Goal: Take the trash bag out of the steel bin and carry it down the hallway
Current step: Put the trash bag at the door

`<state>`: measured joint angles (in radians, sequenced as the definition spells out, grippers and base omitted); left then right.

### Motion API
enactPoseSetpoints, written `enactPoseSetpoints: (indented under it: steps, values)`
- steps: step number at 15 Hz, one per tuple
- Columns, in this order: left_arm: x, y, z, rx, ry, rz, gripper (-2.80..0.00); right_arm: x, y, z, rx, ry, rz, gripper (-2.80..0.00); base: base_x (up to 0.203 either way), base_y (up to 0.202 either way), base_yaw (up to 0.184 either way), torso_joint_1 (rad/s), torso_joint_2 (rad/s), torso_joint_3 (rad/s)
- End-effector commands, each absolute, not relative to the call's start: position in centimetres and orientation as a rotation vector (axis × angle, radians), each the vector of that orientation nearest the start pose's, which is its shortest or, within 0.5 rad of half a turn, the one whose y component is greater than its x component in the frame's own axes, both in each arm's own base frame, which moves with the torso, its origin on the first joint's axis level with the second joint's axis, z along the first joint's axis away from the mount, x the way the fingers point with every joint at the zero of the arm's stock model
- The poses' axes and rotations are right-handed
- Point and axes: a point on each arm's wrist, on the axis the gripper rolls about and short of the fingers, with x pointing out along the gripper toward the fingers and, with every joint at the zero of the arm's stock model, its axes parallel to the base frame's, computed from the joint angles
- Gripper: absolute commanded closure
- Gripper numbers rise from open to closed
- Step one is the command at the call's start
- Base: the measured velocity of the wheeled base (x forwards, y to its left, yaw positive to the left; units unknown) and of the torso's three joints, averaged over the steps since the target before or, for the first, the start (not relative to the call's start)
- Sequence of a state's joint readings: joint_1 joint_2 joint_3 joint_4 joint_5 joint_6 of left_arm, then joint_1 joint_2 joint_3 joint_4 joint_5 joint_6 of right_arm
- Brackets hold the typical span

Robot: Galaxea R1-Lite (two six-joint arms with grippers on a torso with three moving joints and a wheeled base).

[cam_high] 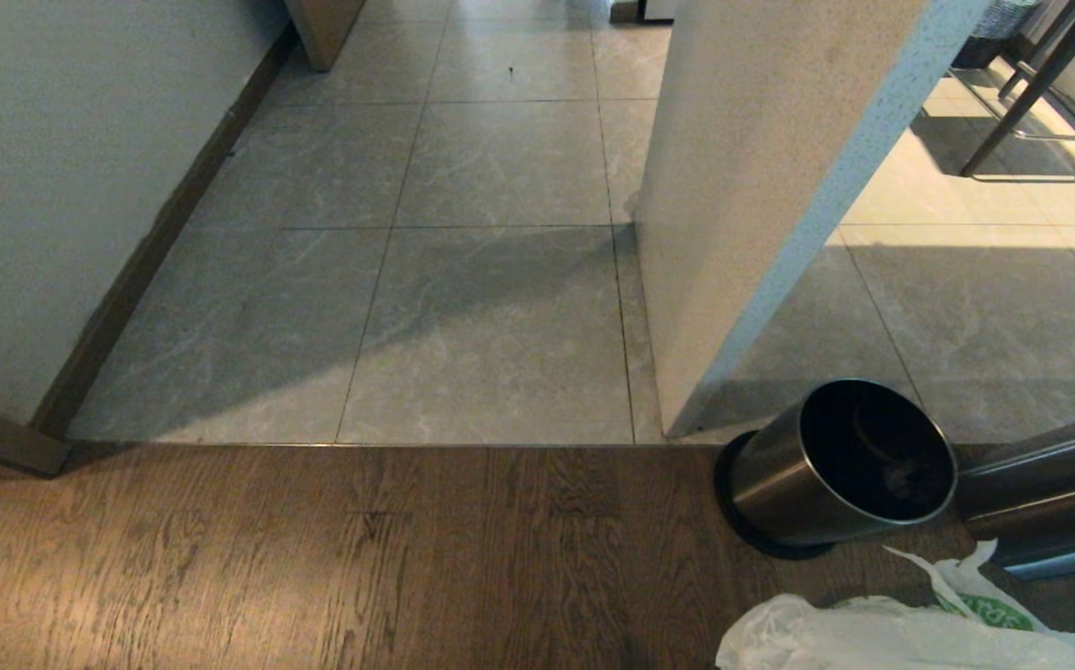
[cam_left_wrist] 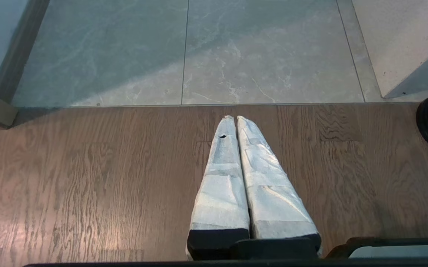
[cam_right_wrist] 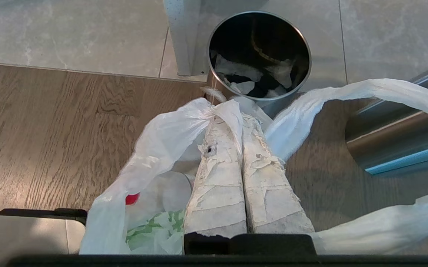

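Right gripper point(cam_right_wrist: 241, 111) is pinched tight on the trash bag point(cam_right_wrist: 154, 155) handle, just beside the steel bin point(cam_right_wrist: 260, 55), ready to haul; left gripper point(cam_left_wrist: 235, 118) shut, empty.

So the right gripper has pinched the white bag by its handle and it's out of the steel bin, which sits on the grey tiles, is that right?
Not quite. In the head view the steel bin stands on the wood floor, just past the tile edge. The rest holds: the right wrist view shows the right gripper shut on the trash bag, outside the bin.

White trash bag point(cam_right_wrist: 154, 148), green print; steel bin point(cam_high: 779, 484), black base
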<state>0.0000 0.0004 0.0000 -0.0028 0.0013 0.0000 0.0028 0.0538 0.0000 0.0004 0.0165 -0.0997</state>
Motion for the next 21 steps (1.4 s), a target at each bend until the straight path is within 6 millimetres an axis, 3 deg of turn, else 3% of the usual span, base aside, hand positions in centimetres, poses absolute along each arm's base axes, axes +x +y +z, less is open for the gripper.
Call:
enactPoseSetpoints:
  steps: [1, 7, 21]
  values:
    - [-2.29, 0.0, 7.58, 0.01, -0.005, 0.002, 0.0, -1.85, 0.03, 7.65, -0.1, 0.057, 0.023, 0.0, 0.0, 0.0, 0.0, 0.0, 0.0, 0.0]
    - [-2.29, 0.0, 7.56, -0.003, -0.003, 0.002, 0.0, -1.85, 0.03, 7.67, -0.1, 0.056, 0.023, 0.0, 0.0, 0.0, 0.0, 0.001, 0.0, 0.041]
    - [-2.28, 0.0, 7.52, -0.008, -0.002, 0.002, 0.0, -1.85, 0.03, 7.65, -0.099, 0.057, 0.023, 0.0, 0.0, 0.0, 0.0, 0.003, 0.0, 0.198]
